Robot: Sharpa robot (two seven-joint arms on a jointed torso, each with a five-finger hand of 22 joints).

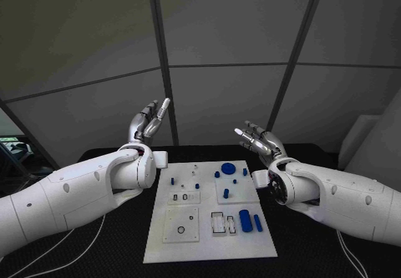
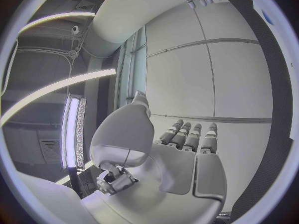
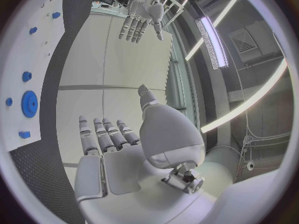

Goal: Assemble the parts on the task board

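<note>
The white task board lies in the middle of the black table. On it sit a blue round disc, a long blue piece, a thinner blue bar and several small blue parts. My left hand is raised upright above the board's far left corner, fingers straight and together, holding nothing. My right hand is lifted above the far right corner, fingers spread, empty. In the right wrist view my right hand is flat and open, with the left hand opposite it and the blue toothed disc on the board.
The black table stretches out on both sides of the board. Grey wall panels stand behind the table. A white panel leans at the far right. Cables run over the table under my left arm.
</note>
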